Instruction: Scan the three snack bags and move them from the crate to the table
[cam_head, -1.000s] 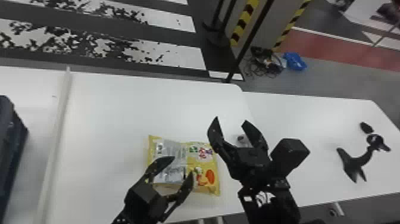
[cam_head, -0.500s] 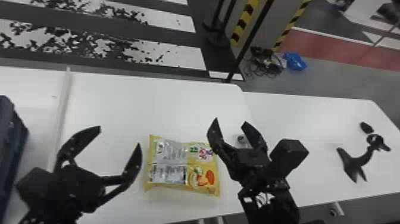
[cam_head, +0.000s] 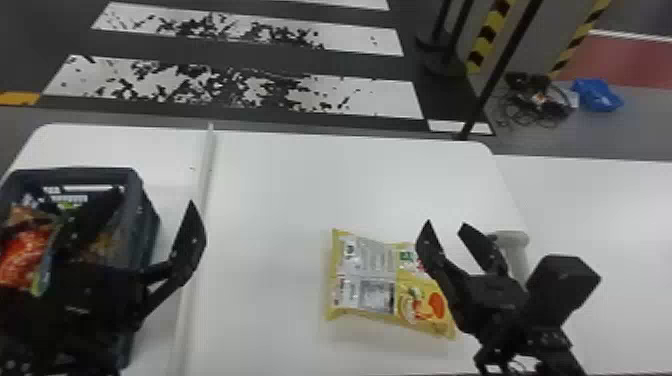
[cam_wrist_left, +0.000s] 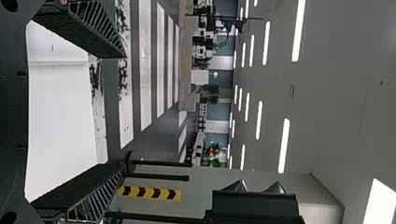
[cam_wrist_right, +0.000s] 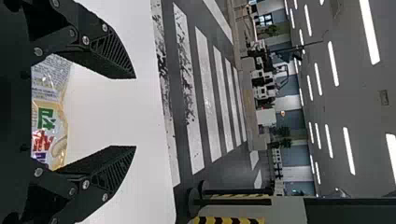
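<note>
My left gripper (cam_head: 155, 196) stands open over the dark crate (cam_head: 131, 186) at the left of the head view. Beneath and beside it in the crate lie snack bags, one red and orange (cam_head: 24, 255). In the left wrist view the left gripper (cam_wrist_left: 112, 109) has its fingers wide apart with nothing between them. A yellow snack bag (cam_head: 372, 280) lies flat on the table. Above that bag's right end is my right gripper (cam_head: 445, 227), open. The right wrist view has the right gripper (cam_wrist_right: 135, 112) open and empty, the yellow bag (cam_wrist_right: 49, 121) below it.
A raised white strip (cam_head: 197, 225) runs across the table (cam_head: 280, 175) between crate and yellow bag. A light grey handle-like object (cam_head: 515, 245) stands just behind the right gripper. Black posts and a blue item (cam_head: 597, 95) are on the floor beyond.
The left gripper has moved left from over the yellow bag to the crate, opening wider on the way. The head view has turned left, bringing more of the crate into sight. The right gripper has begun to close.
</note>
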